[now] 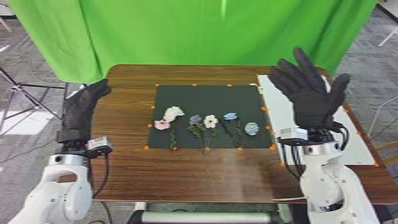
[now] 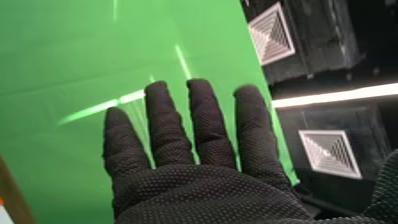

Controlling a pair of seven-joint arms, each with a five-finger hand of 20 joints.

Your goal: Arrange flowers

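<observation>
Right hand: released, fingers extended, at 2 o'clock from the dark mat. Left hand: released, at 9 o'clock. Flowers lie across mat centre. Handling: probably light, flexible, easily crushed; pinch one stem gently, below its bloom.

Flowers on black mat

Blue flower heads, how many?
3: dusky blue head left of the central white flower, brighter blue one right of it, pale blue one farthest right.
</observation>
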